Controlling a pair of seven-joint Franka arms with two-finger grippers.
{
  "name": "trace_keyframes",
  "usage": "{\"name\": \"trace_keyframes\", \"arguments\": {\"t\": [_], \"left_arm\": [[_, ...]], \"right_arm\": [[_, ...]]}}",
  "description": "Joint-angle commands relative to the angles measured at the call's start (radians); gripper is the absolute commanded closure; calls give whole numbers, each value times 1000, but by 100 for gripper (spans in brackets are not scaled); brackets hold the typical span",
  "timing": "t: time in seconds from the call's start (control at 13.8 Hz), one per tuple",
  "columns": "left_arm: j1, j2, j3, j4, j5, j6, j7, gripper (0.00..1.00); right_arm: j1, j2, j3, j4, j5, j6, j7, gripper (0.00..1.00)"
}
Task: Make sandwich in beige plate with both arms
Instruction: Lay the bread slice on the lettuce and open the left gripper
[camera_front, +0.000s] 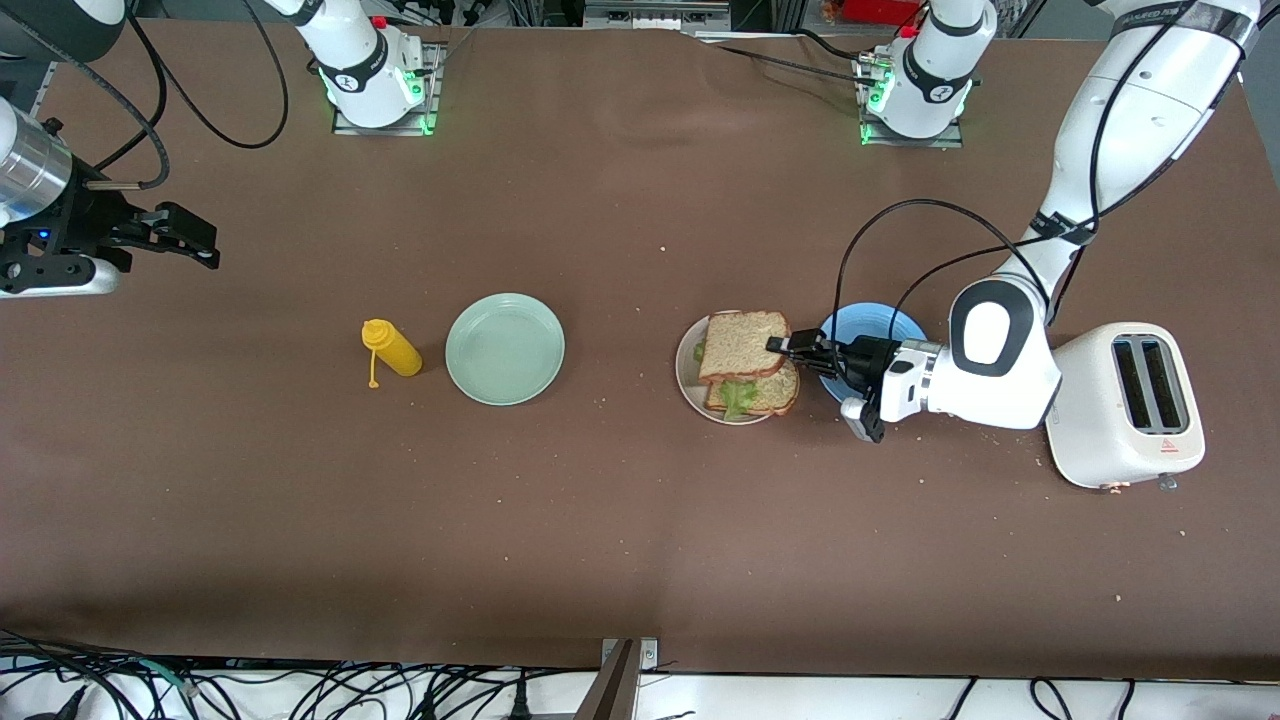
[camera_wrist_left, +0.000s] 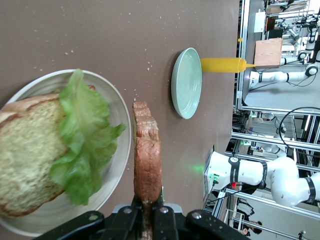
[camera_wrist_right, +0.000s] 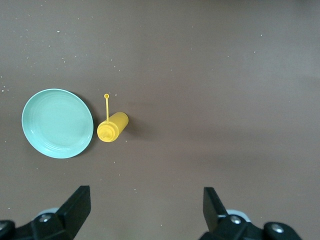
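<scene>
The beige plate (camera_front: 687, 372) holds a brown bread slice (camera_front: 777, 396) with a green lettuce leaf (camera_front: 738, 399) on it. My left gripper (camera_front: 783, 346) is shut on the crust edge of a second bread slice (camera_front: 742, 343), which hangs level over the plate and covers part of the lettuce. In the left wrist view this held slice (camera_wrist_left: 147, 160) shows edge-on between the left gripper's (camera_wrist_left: 148, 204) fingers, beside the lettuce (camera_wrist_left: 82, 145) and the plate rim (camera_wrist_left: 119, 165). My right gripper (camera_front: 190, 238) waits open and empty over the right arm's end of the table; the right gripper (camera_wrist_right: 145, 205) looks down from there.
A blue plate (camera_front: 880, 322) lies under the left wrist, with a white toaster (camera_front: 1125, 405) at the left arm's end. A mint-green plate (camera_front: 505, 348) and a standing yellow squeeze bottle (camera_front: 392, 348) sit toward the right arm's end; the mint-green plate (camera_wrist_right: 57, 123) and bottle (camera_wrist_right: 112, 127) show below.
</scene>
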Motion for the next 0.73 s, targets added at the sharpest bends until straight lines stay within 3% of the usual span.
{"name": "trace_keyframes", "arguments": {"t": [0.0, 0.15, 0.22, 0.29, 0.36, 0.65], "left_arm": [[16, 37, -5, -11, -76, 13, 112, 100], [4, 55, -4, 3, -132, 63, 135, 100], [-1, 63, -4, 9, -135, 98, 136, 78], [-1, 68, -4, 8, -135, 103, 144, 6], [1, 66, -4, 8, -133, 103, 179, 0], [22, 57, 0, 9, -118, 103, 202, 0]], "right_arm": [[3, 7, -4, 24, -10, -7, 7, 0], [3, 7, -4, 24, -9, -5, 7, 0], [3, 7, -4, 24, -9, -5, 8, 0], [3, 8, -4, 24, -9, -5, 7, 0], [1, 8, -6, 24, -9, -5, 8, 0], [-2, 10, -6, 24, -9, -5, 7, 0]]}}
